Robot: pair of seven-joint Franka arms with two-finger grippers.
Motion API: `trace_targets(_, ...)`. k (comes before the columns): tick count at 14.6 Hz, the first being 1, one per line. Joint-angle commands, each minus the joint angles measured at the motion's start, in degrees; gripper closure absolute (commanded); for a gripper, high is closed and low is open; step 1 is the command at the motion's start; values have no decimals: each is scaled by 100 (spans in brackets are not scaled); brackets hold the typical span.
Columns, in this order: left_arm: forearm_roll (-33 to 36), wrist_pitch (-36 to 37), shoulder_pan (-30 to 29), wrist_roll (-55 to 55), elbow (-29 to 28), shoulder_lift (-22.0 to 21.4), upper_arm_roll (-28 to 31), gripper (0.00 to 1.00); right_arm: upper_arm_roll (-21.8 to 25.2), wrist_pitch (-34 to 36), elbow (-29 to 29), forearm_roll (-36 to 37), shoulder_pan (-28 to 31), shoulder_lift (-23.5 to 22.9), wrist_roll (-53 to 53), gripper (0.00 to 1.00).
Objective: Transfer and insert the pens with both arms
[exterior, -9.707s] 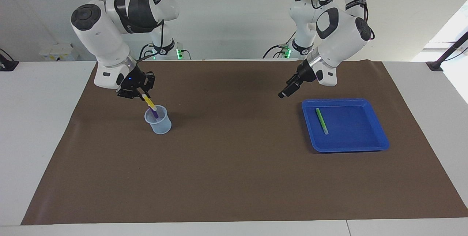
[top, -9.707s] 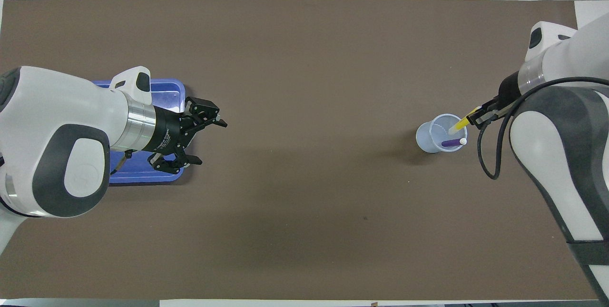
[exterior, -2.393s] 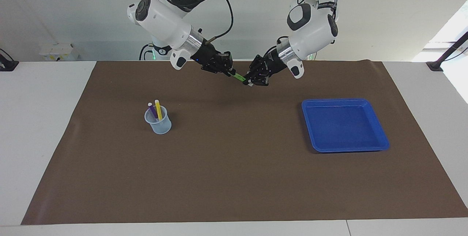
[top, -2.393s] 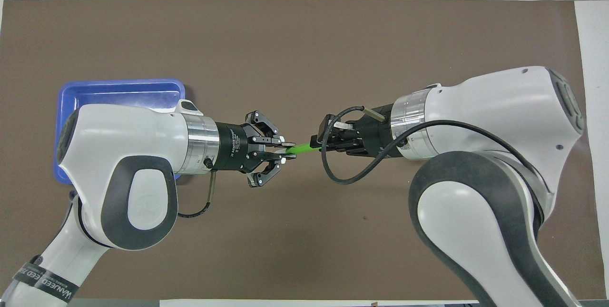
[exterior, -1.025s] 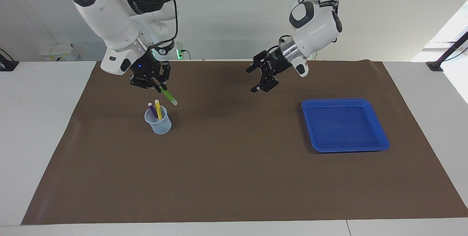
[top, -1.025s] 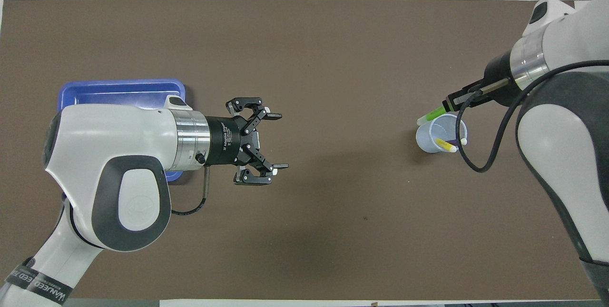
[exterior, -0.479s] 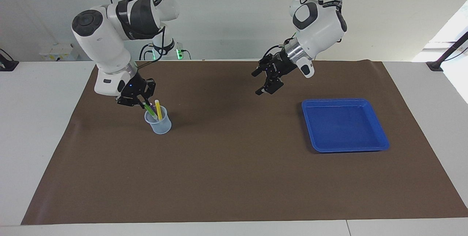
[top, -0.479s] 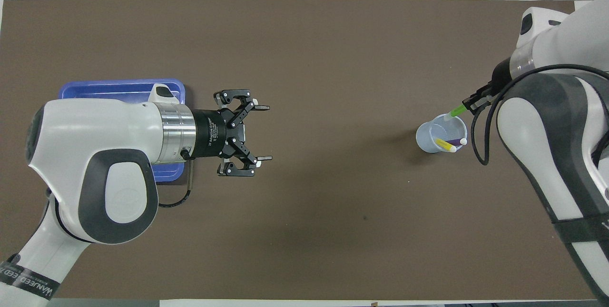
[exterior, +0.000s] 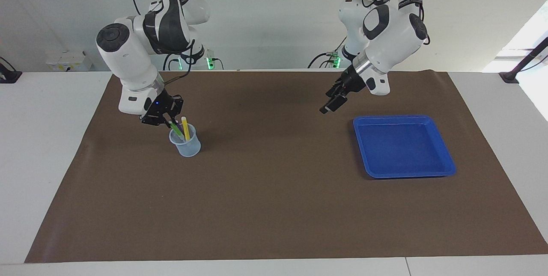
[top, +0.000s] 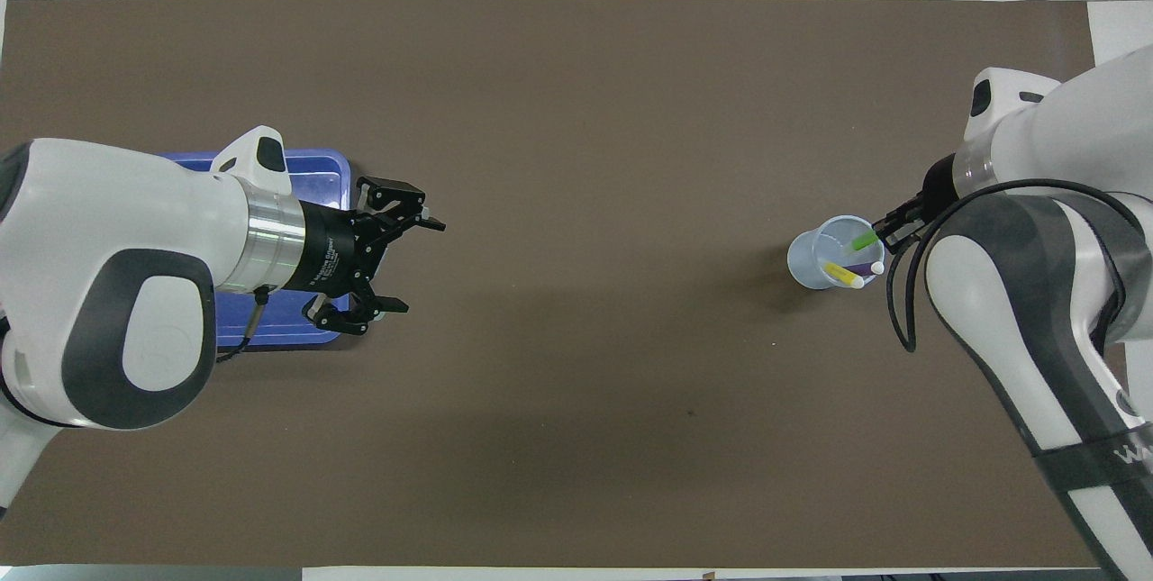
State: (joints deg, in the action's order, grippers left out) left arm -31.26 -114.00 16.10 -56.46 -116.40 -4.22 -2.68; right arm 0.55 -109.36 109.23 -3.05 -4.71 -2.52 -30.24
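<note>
Gripping the green pen [exterior: 175, 129] by its upper end, the right gripper [exterior: 168, 121] hangs right over the cup [exterior: 185, 141], fingers pinched tight on the shaft. That pen runs at a slant, upper end at the fingertips, lower end down inside the cup; in the overhead view its green body [top: 865, 240] pokes out over the rim toward the gripper [top: 887, 232]. Beside it in the cup stands the yellow pen [exterior: 185, 127], close to upright with its pale end on top, leaning only a little. From above the yellow pen [top: 841, 274] lies across the cup's mouth. The purple pen [top: 862, 268] shows as a dark sliver with a white end at the rim; in the facing view it is mostly hidden by the gripper and the green pen.

Over at the left arm's end, the left gripper [exterior: 330, 104] hovers over bare mat [exterior: 274, 190] just beside the blue tray [exterior: 445, 169], jaws spread wide and holding nothing; the overhead view shows its two fingers [top: 423, 222] well apart. Writing: small white print runs along the left gripper's black barrel, too fine to read. A black band low on the right arm carries white letters, only partly in view and not legible.
</note>
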Motion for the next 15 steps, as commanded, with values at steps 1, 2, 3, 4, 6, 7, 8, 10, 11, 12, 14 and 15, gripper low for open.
trace_targets(1,775,771,-64,1343,467,123,353,0,-64,-304,309,94,102,173,-122,100)
trace_targets(2,1066,991,-72,1827,661,201,399,0,-64,-427,353,94,119,165,-140,100)
trace_targets(3,1313,1167,-89,2258,802,263,408,0,-64,-498,389,94,154,147,-140,100)
trace_targets(4,1672,1334,-107,2628,916,264,400,0,-64,-525,415,94,181,130,-131,100)
trace_targets(6,2428,1756,-81,3287,1118,246,399,0,-73,-752,572,94,172,121,-114,100)
trace_targets(7,2684,2089,-89,3717,1372,255,399,0,-73,-902,721,94,163,155,-122,100)
trace_targets(8,2869,2423,-115,4182,1662,272,399,0,-73,-990,845,94,137,191,-105,100)
trace_targets(10,3107,2986,-221,5114,2102,307,408,0,-73,-1297,1152,94,119,296,-105,100)
trace_targets(11,3125,3232,-230,5327,2243,281,417,0,-73,-1394,1249,94,111,331,-96,100)
trace_targets(12,3126,3409,-230,5417,2340,255,417,0,-73,-1404,1259,94,119,288,-105,100)
trace_targets(14,3126,3428,-300,5662,2272,211,408,0,-73,-1500,1268,94,119,226,-123,100)
trace_targets(15,3126,3323,-396,5768,2114,124,408,0,-73,-1501,1268,94,119,226,-123,100)
